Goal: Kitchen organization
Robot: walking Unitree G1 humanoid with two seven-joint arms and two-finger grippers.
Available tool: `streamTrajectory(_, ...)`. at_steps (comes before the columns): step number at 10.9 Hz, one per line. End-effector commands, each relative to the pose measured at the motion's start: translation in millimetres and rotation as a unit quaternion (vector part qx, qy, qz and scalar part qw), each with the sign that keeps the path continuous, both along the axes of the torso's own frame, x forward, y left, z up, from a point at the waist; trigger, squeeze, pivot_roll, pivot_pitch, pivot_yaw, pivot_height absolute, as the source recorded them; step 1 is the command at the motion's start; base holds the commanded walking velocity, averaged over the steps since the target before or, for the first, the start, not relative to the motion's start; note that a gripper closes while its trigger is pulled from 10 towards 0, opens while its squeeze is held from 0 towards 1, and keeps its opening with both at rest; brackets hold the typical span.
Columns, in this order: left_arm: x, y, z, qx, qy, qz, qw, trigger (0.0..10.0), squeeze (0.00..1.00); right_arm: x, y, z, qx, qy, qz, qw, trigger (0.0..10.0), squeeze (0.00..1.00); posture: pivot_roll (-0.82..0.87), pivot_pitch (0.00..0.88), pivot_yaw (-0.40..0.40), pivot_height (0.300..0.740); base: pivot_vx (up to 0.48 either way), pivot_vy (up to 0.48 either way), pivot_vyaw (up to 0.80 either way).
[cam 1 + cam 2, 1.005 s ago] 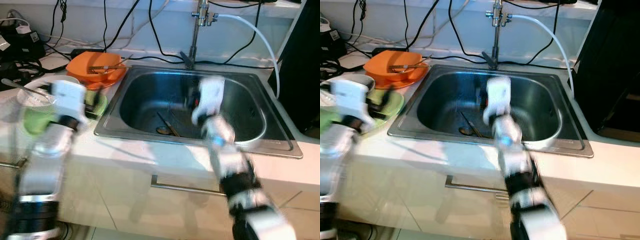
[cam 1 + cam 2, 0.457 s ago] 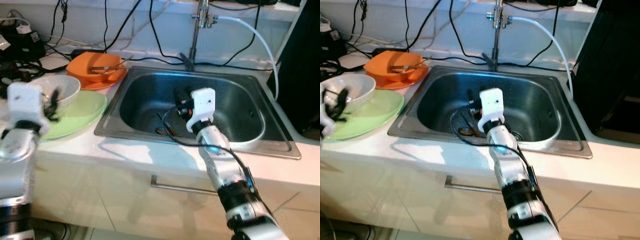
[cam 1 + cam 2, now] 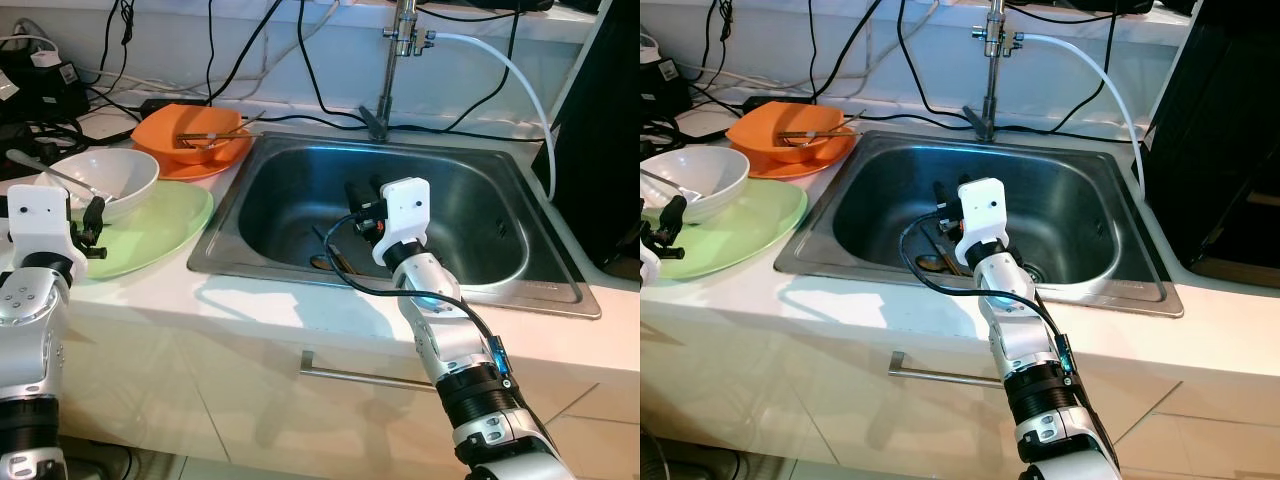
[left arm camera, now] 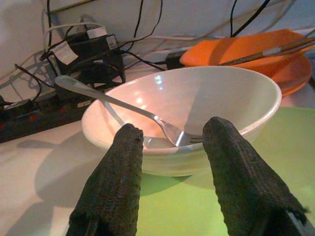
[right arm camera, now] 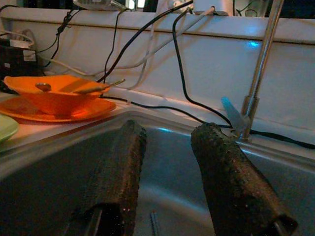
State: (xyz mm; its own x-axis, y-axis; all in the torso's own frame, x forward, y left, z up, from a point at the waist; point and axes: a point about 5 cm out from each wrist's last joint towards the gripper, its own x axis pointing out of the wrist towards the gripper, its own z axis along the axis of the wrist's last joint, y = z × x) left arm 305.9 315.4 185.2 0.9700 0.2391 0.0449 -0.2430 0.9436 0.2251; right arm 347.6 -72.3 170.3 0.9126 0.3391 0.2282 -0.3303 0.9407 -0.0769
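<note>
Head views: the right gripper is held over the basin of the steel sink, above utensils lying on its floor, with open basin on all sides; the left gripper is poised over the green plate, just beside the white bowl. Left wrist view: black fingers are spread wide and empty, the bowl rim and a fork framed between them. Right wrist view: fingers are parted and empty, the sink's back edge, the faucet and the orange bowl seen beyond.
</note>
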Motion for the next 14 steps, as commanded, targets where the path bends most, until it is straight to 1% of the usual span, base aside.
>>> streamTrajectory(1, 3.1, -0.3, -1, -0.010, 0.001, 0.004, 1.000, 10.0, 0.00, -1.2, -1.7, 0, -0.004, 0.002, -0.002, 1.000, 10.0, 0.00, 0.23, 0.020, -0.015, 0.740, 0.000, 0.000, 0.00)
streamTrajectory(5, 18.7, -34.9, -7, -0.042, -0.002, -0.053, 0.998, 10.0, 0.00, -0.4, -1.4, 0, -0.007, 0.005, -0.003, 1.000, 10.0, 0.00, 0.23, 0.018, -0.014, 0.740, 0.000, 0.000, 0.00)
streamTrajectory(6, 24.3, -48.4, -8, -0.051, -0.003, -0.074, 0.996, 10.0, 0.00, -0.1, -1.0, 0, -0.007, 0.005, -0.003, 1.000, 10.0, 0.00, 0.23, 0.016, -0.013, 0.740, 0.000, 0.000, 0.00)
streamTrajectory(10, 39.8, -80.3, -2, -0.068, -0.015, -0.122, 0.990, 10.0, 0.00, 0.8, -0.7, 0, -0.006, 0.006, -0.005, 1.000, 10.0, 0.00, 0.23, 0.011, -0.008, 0.740, 0.000, 0.000, 0.00)
streamTrajectory(11, 40.7, -83.6, 0, -0.069, -0.019, -0.126, 0.989, 10.0, 0.00, 0.8, -0.5, 0, -0.006, 0.006, -0.005, 1.000, 10.0, 0.00, 0.23, 0.011, -0.007, 0.740, 0.000, 0.000, 0.00)
streamTrajectory(12, 37.0, -80.2, 12, -0.055, -0.047, -0.123, 0.990, 10.0, 0.00, 0.5, -0.7, 0, -0.005, 0.006, -0.006, 1.000, 10.0, 0.00, 0.23, 0.014, -0.005, 0.740, 0.000, 0.000, 0.00)
streamTrajectory(13, 31.7, -68.8, 23, -0.039, -0.066, -0.105, 0.992, 10.0, 0.00, 0.6, -1.6, -1, -0.004, 0.007, -0.007, 1.000, 10.0, 0.00, 0.24, 0.018, -0.005, 0.740, 0.000, 0.000, 0.00)
streamTrajectory(14, 24.2, -47.7, 29, -0.018, -0.070, -0.072, 0.995, 10.0, 0.00, 0.6, -0.9, -2, -0.004, 0.010, -0.007, 1.000, 10.0, 0.00, 0.24, 0.019, -0.005, 0.740, 0.000, 0.000, 0.00)
